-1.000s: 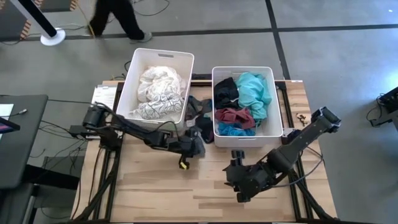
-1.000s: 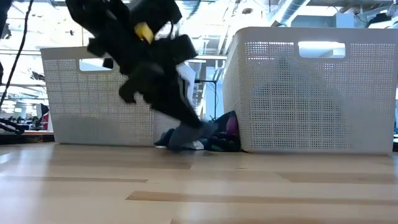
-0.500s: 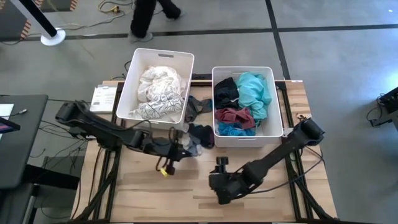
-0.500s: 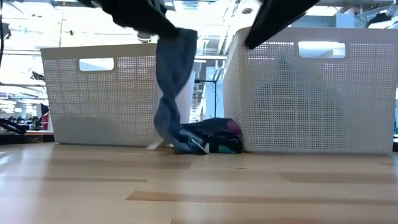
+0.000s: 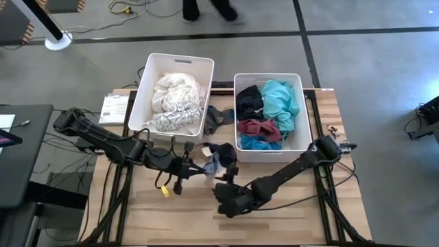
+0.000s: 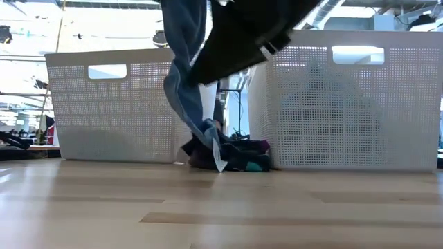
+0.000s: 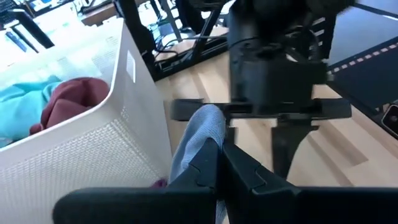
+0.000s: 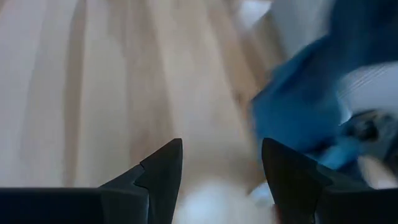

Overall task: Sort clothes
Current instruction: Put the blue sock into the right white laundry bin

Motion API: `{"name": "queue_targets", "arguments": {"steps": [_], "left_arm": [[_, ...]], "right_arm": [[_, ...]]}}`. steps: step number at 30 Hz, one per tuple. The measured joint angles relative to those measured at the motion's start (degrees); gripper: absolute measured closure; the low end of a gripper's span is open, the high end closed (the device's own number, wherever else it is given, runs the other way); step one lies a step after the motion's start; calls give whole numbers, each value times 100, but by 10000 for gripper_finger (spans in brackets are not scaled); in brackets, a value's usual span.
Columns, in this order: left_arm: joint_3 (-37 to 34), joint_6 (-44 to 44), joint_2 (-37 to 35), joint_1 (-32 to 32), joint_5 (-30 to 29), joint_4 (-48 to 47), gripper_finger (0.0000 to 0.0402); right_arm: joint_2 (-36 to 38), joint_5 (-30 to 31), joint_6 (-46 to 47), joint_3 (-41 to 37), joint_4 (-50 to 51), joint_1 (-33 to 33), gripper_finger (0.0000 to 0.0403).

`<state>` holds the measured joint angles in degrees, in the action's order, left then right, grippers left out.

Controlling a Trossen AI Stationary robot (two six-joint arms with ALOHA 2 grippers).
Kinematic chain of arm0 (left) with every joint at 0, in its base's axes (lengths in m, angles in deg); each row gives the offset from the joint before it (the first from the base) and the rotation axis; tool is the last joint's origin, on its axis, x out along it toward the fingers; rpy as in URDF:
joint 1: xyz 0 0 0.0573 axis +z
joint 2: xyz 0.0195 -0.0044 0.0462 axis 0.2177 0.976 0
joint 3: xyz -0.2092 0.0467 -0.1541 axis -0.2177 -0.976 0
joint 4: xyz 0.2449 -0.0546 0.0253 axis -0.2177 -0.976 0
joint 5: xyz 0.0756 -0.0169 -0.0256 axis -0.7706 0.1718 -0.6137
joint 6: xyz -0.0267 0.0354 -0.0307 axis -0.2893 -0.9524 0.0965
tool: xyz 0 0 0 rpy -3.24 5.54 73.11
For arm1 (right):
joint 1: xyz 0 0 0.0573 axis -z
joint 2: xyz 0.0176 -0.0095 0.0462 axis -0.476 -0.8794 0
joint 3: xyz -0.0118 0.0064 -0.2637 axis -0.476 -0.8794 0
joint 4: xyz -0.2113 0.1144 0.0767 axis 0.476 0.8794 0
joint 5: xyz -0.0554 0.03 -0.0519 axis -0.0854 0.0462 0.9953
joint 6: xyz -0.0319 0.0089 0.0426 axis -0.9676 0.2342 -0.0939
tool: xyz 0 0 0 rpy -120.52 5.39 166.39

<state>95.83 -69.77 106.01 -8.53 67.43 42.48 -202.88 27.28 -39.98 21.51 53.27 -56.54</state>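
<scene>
My left gripper (image 5: 197, 167) is shut on a blue-grey garment (image 5: 214, 163) in front of the gap between the two bins, lifted above the table. The garment hangs long in the low view (image 6: 185, 76). Its lower end lies on a small heap of dark clothes (image 6: 228, 153) on the table. My right gripper (image 5: 230, 181) is open and empty just to the right of the garment, which shows blue ahead of its fingers (image 8: 308, 106). White clothes (image 5: 175, 96) fill the left bin. Teal, black and maroon clothes (image 5: 269, 113) fill the right bin. My left gripper pinches a bunched fold at the blue-grey garment's upper end (image 7: 205, 132) between its two fingers. They come from the table's left, about level. The garment hangs below them, drawn fairly straight. Its lower end (image 6: 216, 146) rests on the heap on the table.
Two white perforated bins (image 5: 206, 65) (image 5: 302, 86) stand side by side at the table's far half. A dark garment (image 5: 218, 116) lies in the gap between them. Papers (image 5: 113, 106) lie left of the left bin. Bare wood (image 5: 178, 213) runs along the near edge.
My left gripper has gone up and toward the table's left with the blue-grey garment. This has drawn the garment up out of the heap into a long hanging strip whose lower end stays on the table. My right gripper has moved toward the table's left, close to the garment.
</scene>
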Motion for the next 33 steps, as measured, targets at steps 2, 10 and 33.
{"name": "queue_targets", "arguments": {"steps": [2,10,33], "left_arm": [[0,-11,0,-33,0,12,401],[0,-45,0,-142,0,7,401],[0,-376,0,-559,478,504,401]], "right_arm": [[19,170,-13,12,-179,90,171],[29,516,-245,11,-696,331,171],[20,-231,-927,11,-1260,609,327]]}}
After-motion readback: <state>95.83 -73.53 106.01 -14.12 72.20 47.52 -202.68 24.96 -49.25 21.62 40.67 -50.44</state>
